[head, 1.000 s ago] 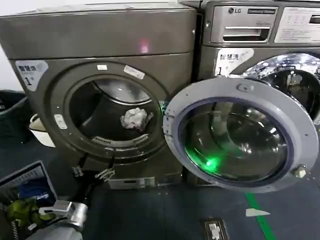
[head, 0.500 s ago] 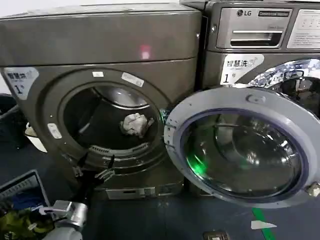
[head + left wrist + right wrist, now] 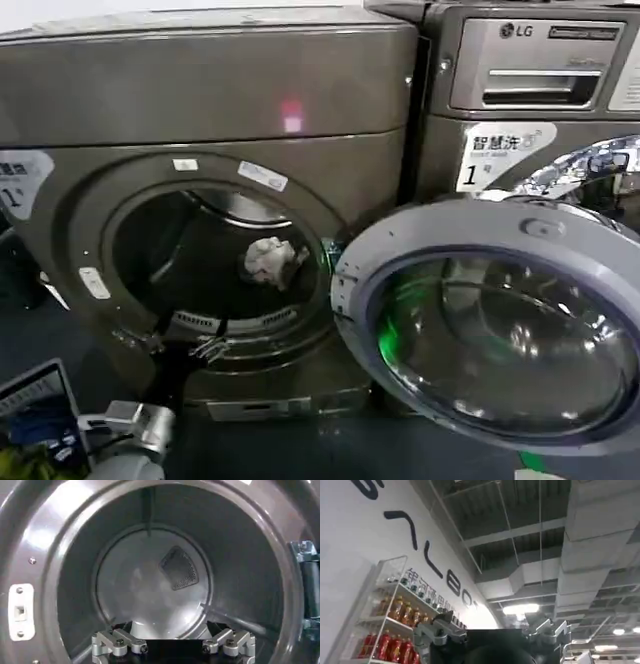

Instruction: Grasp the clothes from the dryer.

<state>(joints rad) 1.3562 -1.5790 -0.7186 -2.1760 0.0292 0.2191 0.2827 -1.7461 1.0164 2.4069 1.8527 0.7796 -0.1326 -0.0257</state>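
**The left hand waits at the dryer's round door hole**

Closest to the robot, low in the head view, is the silver left arm (image 3: 140, 430). It reaches up to the bottom edge of the round hole. The left hand (image 3: 208, 347) sits right there at the lip, just under the hole. In the left wrist view the left hand (image 3: 173, 645) has its fingers (image 3: 120, 642) spread wide apart. Nothing is between them. It holds nothing.

Next comes the dryer (image 3: 200, 90). It is big and dark grey-brown, with a small pink light (image 3: 291, 112) on its front. Its round door (image 3: 500, 320) is swung wide open to the right. The door has a grey ring and a dark glass middle with a green glow in it.

Deeper in, the clothes (image 3: 270, 260) lie inside the drum. They are a small white crumpled wad, resting low and toward the right side of the hole. The wad is well apart from the left hand.

Behind the open door stands another machine with an LG logo (image 3: 516, 31).

The right hand (image 3: 492, 635) points up at a ceiling. Its fingers are spread wide and hold nothing.
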